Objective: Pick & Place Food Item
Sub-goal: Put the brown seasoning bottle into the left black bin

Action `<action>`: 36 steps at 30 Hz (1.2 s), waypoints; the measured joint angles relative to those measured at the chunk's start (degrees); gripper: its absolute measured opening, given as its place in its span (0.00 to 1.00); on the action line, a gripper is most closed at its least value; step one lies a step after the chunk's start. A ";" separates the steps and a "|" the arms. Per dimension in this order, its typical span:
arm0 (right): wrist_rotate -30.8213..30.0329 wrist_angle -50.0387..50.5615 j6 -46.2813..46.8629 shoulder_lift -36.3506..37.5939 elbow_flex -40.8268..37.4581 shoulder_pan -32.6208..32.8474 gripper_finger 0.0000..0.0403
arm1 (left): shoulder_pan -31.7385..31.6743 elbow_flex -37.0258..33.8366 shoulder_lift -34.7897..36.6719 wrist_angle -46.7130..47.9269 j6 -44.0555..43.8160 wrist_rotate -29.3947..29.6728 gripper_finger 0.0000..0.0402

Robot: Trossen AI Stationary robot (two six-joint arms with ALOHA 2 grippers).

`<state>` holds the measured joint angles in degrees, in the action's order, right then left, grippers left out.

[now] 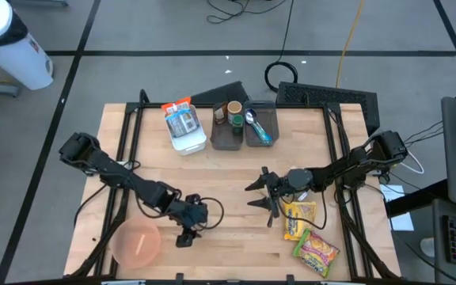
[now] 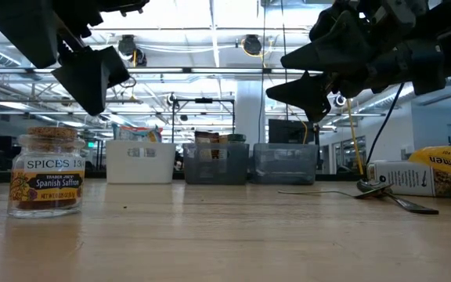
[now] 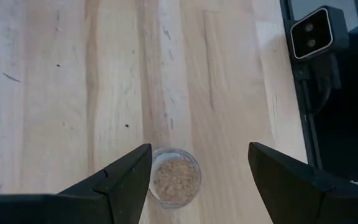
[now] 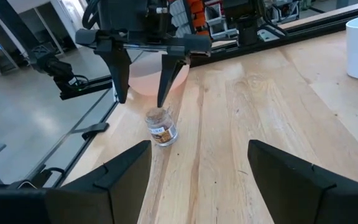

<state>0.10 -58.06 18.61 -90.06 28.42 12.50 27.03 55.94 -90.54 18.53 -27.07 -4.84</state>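
At the desk's near edge a small glass spice jar with a cork lid and a saffron label [image 2: 46,172] is seen standing upright on the pale wooden desk [image 1: 228,170], just beside a translucent pink plastic bowl [image 1: 137,243] at the near left corner. The left gripper [image 1: 185,233] is held directly above the jar — fingers spread wide, nothing gripped, not touching it. Toward the near right corner, yellow and green ramen packets [image 1: 307,233] are laid flat. Above mid-desk the right gripper [image 1: 264,196] is held open and empty, well apart from the jar. Along the far edge a white tub [image 1: 186,131] and two grey bins [image 1: 245,125] are lined up.
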 joint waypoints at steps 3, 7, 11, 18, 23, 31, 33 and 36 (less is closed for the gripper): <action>0.00 0.00 0.00 0.00 0.00 -0.01 0.65 | 0.00 0.00 0.00 0.24 0.70 0.49 0.68; 0.00 0.11 0.00 0.00 0.00 -0.01 0.65 | 0.12 0.00 -0.20 1.30 1.48 1.58 0.68; 0.00 0.14 -0.01 0.00 0.00 -0.01 0.65 | 0.48 -0.02 -1.83 2.40 2.80 2.29 0.68; -0.02 1.06 0.00 0.00 -0.02 -0.01 0.65 | 0.61 -0.02 -4.62 2.38 3.39 2.97 0.68; -0.02 1.04 0.00 0.00 -0.02 -0.01 0.65 | 0.66 -0.02 -5.40 2.48 4.10 2.95 0.68; -0.02 1.24 -0.01 0.00 -0.02 -0.01 0.65 | 0.66 -0.02 -5.38 2.53 4.50 2.97 0.68; -0.02 1.24 -0.01 0.00 -0.02 -0.01 0.65 | 0.66 -0.02 -5.64 2.71 4.52 2.97 0.68; -0.02 1.29 0.00 0.00 -0.02 -0.01 0.65 | 0.66 -0.02 -6.14 3.33 4.52 2.96 0.68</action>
<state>0.08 -56.77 18.61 -90.06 28.40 12.49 27.68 55.92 -96.68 21.86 -22.55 -1.88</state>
